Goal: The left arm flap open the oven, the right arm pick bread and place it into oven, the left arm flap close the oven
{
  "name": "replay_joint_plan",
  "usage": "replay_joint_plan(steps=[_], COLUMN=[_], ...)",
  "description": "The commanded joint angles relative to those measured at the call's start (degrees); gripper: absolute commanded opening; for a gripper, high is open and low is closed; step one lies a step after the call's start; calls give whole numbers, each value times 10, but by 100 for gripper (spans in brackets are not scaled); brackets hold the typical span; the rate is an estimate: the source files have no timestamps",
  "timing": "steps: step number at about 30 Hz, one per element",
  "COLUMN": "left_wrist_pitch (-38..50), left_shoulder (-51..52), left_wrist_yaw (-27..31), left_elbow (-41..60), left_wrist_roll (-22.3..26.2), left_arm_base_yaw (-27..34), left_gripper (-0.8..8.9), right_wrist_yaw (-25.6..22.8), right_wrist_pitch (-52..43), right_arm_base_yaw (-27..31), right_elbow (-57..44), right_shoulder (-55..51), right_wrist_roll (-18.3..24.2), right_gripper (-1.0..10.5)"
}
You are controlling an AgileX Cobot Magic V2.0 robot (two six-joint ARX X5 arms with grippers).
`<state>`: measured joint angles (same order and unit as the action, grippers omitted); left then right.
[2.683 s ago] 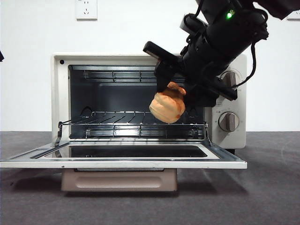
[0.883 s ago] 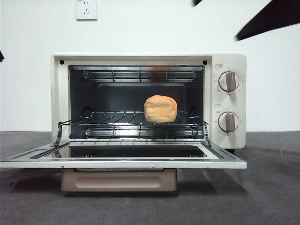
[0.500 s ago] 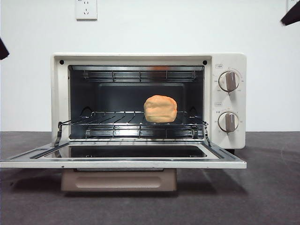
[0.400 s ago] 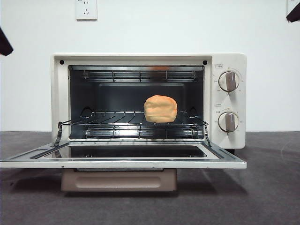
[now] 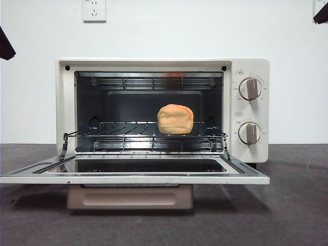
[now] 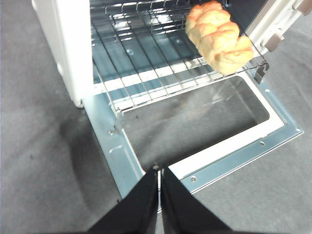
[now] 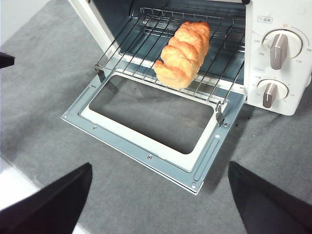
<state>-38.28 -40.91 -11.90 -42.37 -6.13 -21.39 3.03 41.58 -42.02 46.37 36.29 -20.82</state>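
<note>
Right end effector [image 7: 158, 195] withdrawn, bread [image 5: 175, 119] racked

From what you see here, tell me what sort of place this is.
Probably a lab test bench staged as a kitchen: a toaster oven holding bread on a grey mat, a bare white wall, robot grippers overhead.

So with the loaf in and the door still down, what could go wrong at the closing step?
The bread lies lengthwise on the wire rack with its near end at the rack's front edge, so the rising door might catch or nudge it. The left gripper, shut, hovers to the left of the door, higher than its outer edge; it has to get under that edge to lift it and could slip off. The right gripper is open and back from the oven, so it seems unlikely to interfere.
</note>
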Motion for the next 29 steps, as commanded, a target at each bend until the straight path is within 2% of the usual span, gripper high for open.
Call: replay_joint_plan(steps=[1, 4, 8, 10, 18, 29], left_wrist_pitch=[7, 30, 94, 127, 208, 295], left_shoulder=[-7, -14, -38, -60, -211, -370], left_wrist_yaw=[-1, -19, -88, -104, -134, -136], left_elbow=[10, 32, 72, 87, 97, 97], left_wrist_roll=[-33, -41, -55, -60, -44, -35], left_arm_base_yaw=[15, 42, 84, 102, 149, 153], left_gripper=[14, 14, 14, 14, 14, 14], right_wrist_yaw=[0, 0, 2, 2, 2, 2], right_wrist_pitch=[-3, -3, 1, 5, 8, 8], right_arm_base_yaw=[-6, -6, -6, -6, -6, -6], right_elbow=[10, 10, 10, 10, 10, 10], right_shoulder=[3, 3, 3, 3, 3, 3], right_wrist_roll=[5, 7, 9, 9, 18, 18], right_gripper=[444, 444, 444, 444, 444, 444])
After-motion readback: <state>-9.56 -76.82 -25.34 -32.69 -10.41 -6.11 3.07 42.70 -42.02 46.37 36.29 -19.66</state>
